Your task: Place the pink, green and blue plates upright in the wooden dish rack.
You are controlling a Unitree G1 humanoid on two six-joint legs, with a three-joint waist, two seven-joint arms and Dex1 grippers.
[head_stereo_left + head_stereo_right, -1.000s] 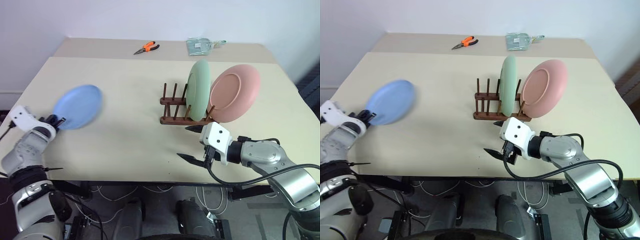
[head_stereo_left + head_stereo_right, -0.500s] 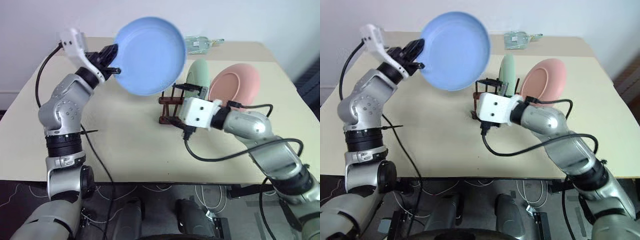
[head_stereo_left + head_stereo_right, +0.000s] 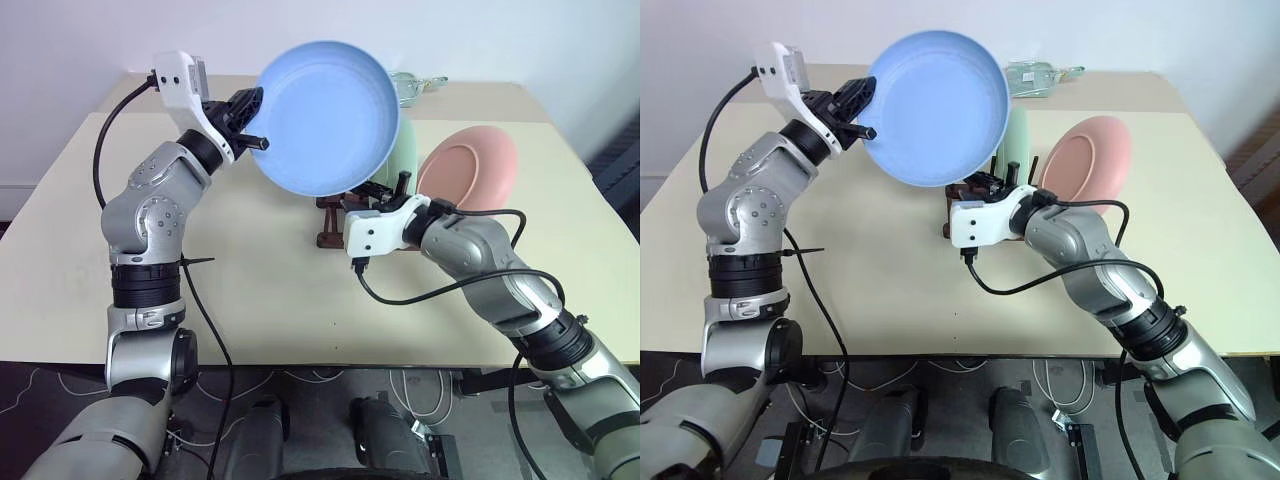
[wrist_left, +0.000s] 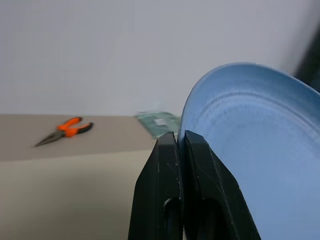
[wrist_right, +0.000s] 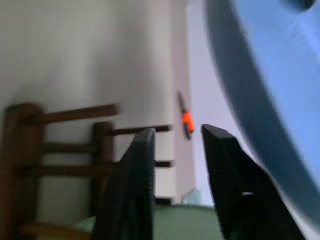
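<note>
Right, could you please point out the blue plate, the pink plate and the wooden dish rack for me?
blue plate (image 3: 325, 115), left eye view, middle of its inner face.
pink plate (image 3: 470, 170), left eye view, centre of its face.
wooden dish rack (image 5: 75, 114), right wrist view, on one peg.

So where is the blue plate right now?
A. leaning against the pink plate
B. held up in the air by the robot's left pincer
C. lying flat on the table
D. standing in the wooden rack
B: the left pincer pinches the rim of the blue plate, holding it up above the wooden rack, where the green plate already stands.
</note>
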